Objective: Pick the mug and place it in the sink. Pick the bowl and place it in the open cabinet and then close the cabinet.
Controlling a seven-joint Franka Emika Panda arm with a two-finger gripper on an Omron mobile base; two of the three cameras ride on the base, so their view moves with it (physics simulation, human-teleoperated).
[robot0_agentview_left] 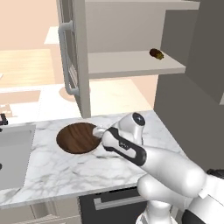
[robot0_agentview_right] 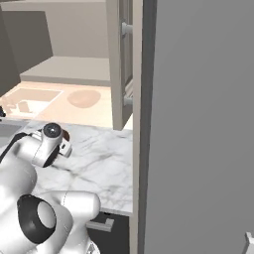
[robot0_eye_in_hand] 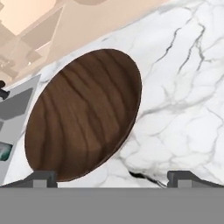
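Note:
The wide dark-brown wooden bowl (robot0_agentview_left: 78,138) rests on the marble counter, right of the sink (robot0_agentview_left: 13,153). My gripper (robot0_eye_in_hand: 113,178) hangs open just above the bowl's (robot0_eye_in_hand: 83,113) right rim, its fingertips (robot0_eye_in_hand: 41,177) spread wide with nothing between them. In the hand view a teal-green sliver, apparently the mug (robot0_eye_in_hand: 3,151), shows at the left edge inside the sink's grey basin (robot0_eye_in_hand: 17,109). The upper cabinet stands open above the counter, its door (robot0_agentview_left: 72,57) swung outward, its shelf (robot0_agentview_left: 131,63) bare but for a tiny dark brown lump (robot0_agentview_left: 156,54).
A tall grey panel (robot0_agentview_right: 198,124) walls off the right side of the counter. The open cabinet door (robot0_agentview_right: 121,64) juts out over the counter's back edge. A dark drawer front (robot0_agentview_left: 113,201) sits below the counter. The marble counter (robot0_agentview_left: 153,135) continues to the bowl's right.

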